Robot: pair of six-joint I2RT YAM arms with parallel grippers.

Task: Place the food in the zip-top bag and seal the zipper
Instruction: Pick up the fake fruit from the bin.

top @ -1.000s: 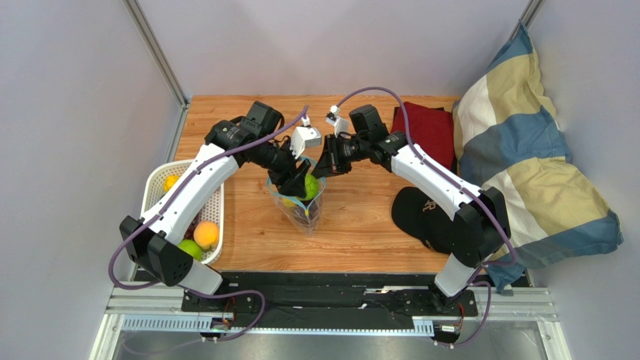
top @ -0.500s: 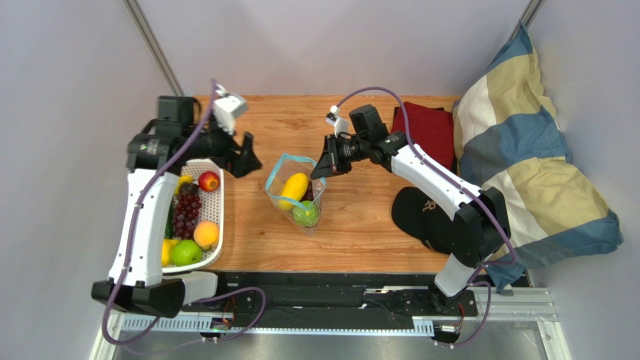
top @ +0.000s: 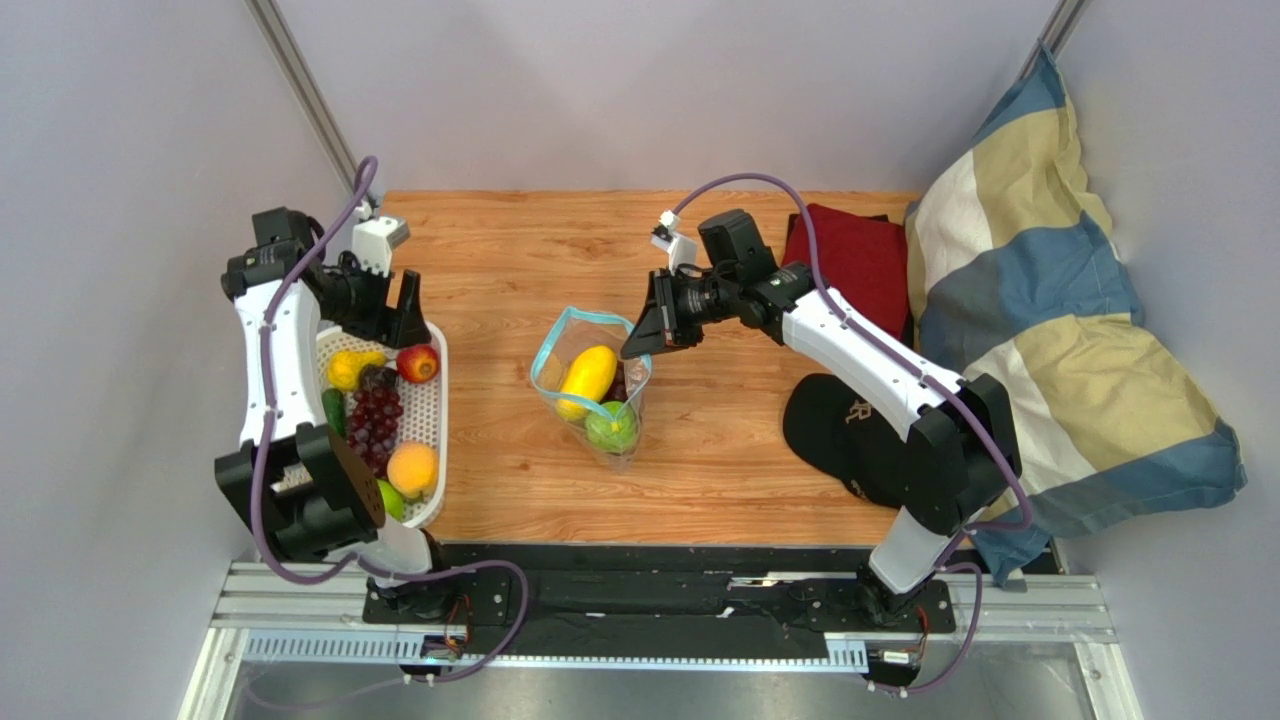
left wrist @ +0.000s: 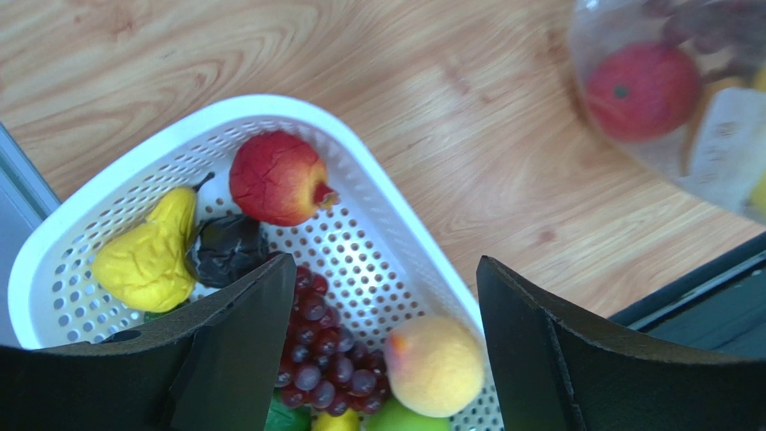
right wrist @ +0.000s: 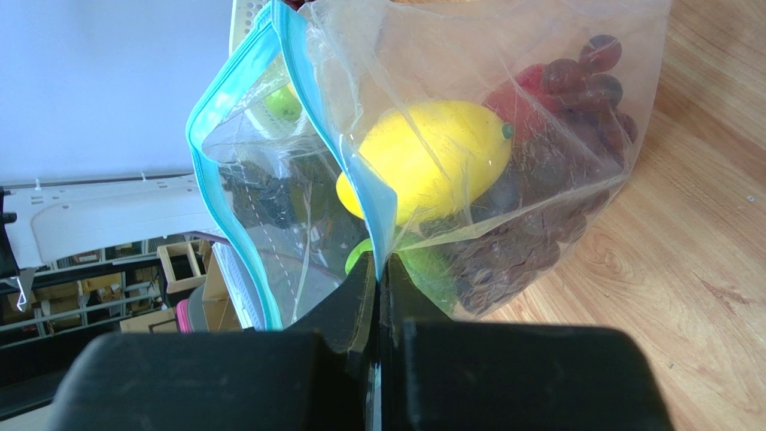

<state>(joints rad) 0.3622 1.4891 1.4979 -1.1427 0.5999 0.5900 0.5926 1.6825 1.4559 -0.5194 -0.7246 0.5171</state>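
The clear zip-top bag (top: 591, 387) stands open mid-table, its blue zipper (right wrist: 232, 108) gaping. Inside it lie a yellow fruit (right wrist: 431, 157), dark grapes (right wrist: 539, 242) and a green apple (top: 612, 428). My right gripper (right wrist: 378, 269) is shut on the bag's rim at the far right side of the mouth (top: 639, 338). My left gripper (top: 403, 320) hangs open above the far end of the white basket (left wrist: 270, 103), with nothing between its fingers. Below it sit a red apple (left wrist: 277, 178), a yellow lumpy fruit (left wrist: 144, 256), grapes (left wrist: 328, 359) and a peach (left wrist: 434, 364).
A green apple (top: 388, 500) lies at the basket's near end. A black cap (top: 842, 428), a red cloth (top: 849, 263) and a large checked pillow (top: 1052, 330) fill the right side. The grey wall stands close behind the basket on the left.
My left arm swung away from the bag's mouth, leaving the green apple inside, and now hovers open over the basket. The right gripper has kept its hold on the rim.
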